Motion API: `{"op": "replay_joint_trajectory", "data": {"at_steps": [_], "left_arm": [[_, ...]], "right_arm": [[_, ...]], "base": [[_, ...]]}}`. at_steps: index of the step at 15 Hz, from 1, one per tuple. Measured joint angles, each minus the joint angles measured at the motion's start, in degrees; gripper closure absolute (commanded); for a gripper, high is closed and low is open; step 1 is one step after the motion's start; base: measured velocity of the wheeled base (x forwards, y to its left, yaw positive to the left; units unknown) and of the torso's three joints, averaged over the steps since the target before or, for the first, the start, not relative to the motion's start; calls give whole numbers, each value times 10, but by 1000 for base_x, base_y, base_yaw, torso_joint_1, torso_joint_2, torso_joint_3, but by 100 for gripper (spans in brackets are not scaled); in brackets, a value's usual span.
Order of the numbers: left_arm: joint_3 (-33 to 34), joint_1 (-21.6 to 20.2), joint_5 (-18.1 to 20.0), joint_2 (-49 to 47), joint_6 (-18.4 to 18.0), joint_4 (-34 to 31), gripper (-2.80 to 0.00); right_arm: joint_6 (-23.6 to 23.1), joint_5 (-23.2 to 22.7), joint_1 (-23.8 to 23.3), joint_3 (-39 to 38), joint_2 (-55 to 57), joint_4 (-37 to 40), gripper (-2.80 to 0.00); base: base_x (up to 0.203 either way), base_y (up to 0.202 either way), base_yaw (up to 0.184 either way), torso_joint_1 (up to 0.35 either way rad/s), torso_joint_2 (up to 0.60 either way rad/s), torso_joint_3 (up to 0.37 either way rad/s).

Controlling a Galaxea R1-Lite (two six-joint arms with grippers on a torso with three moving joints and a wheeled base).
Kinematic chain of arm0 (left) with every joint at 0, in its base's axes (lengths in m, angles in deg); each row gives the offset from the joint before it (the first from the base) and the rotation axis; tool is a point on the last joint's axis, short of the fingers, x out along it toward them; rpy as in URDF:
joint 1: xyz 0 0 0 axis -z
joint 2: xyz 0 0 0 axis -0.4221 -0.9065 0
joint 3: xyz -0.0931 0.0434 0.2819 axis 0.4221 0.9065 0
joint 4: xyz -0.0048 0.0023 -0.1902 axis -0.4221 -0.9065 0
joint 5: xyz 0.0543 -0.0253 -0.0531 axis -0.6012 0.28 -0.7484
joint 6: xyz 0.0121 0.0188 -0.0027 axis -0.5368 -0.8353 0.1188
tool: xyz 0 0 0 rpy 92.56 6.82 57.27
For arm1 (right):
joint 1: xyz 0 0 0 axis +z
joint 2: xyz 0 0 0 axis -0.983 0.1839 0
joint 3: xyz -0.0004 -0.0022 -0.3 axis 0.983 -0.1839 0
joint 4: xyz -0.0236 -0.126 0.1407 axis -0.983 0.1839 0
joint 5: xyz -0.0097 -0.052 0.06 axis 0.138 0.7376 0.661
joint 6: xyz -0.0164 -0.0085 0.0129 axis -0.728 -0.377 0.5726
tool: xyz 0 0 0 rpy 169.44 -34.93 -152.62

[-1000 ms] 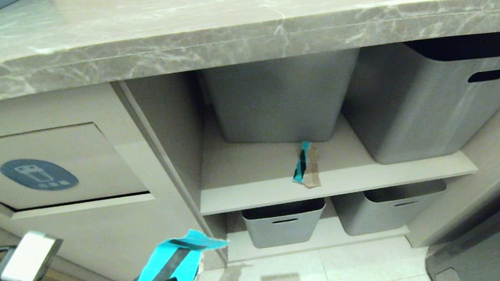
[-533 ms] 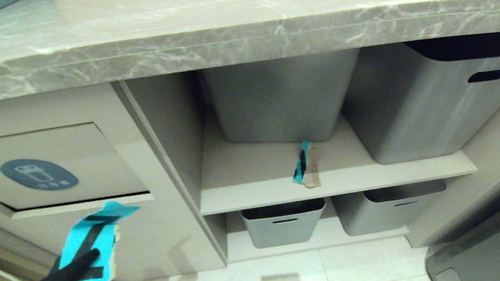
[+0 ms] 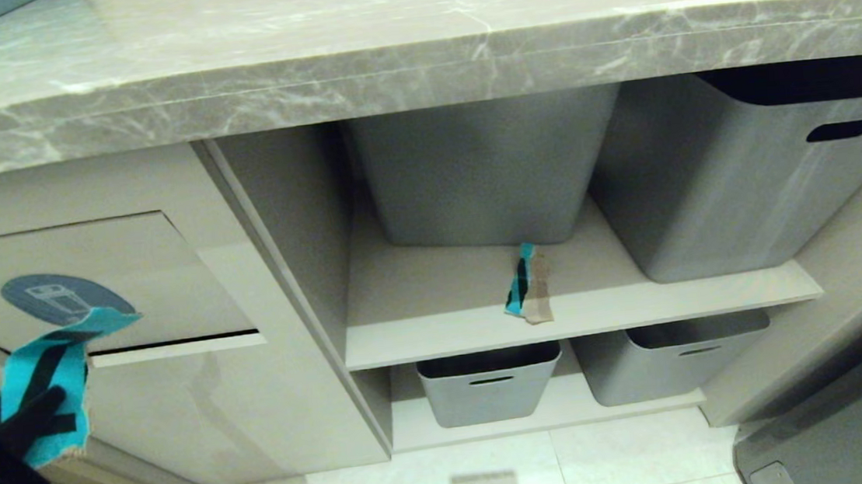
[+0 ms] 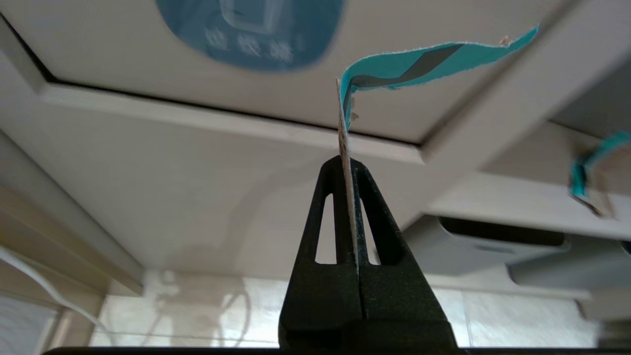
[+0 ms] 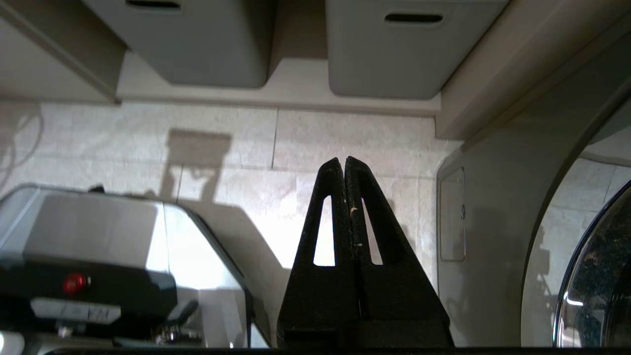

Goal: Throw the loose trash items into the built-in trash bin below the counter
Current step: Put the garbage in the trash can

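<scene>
With left gripper (image 3: 21, 418) clamped on the teal scrap (image 3: 46, 385), push its top edge against the flap (image 3: 90, 264), tilt inward, then release inside.

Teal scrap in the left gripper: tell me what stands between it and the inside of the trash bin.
Only the bin's own flap. The left gripper holds the teal scrap against its lower edge, and just a thin dark slit shows there.

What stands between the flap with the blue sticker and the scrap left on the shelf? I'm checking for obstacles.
In the head view, only the cabinet's beige divider panel separates the flap from the shelf scrap; nothing loose lies between.
</scene>
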Motion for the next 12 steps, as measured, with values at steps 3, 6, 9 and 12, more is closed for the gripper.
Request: {"op": "replay_joint_trajectory", "data": {"at_steps": [3, 6, 9, 12], "left_arm": [[-10, -13, -1, -25, -25, 2, 0], [2, -14, 0, -28, -27, 3, 0], [18, -13, 4, -19, -28, 2, 0], [44, -11, 20, 4, -31, 1, 0]], "right_arm": [[6, 5, 0, -7, -9, -21, 0], [7, 5, 0, -8, -12, -21, 0], [6, 5, -9, -10, -20, -30, 0], [7, 6, -44, -16, -49, -42, 0]], "base": [[0, 0, 0, 0, 0, 0], [0, 0, 0, 0, 0, 0], [0, 0, 0, 0, 0, 0], [0, 0, 0, 0, 0, 0]]}}
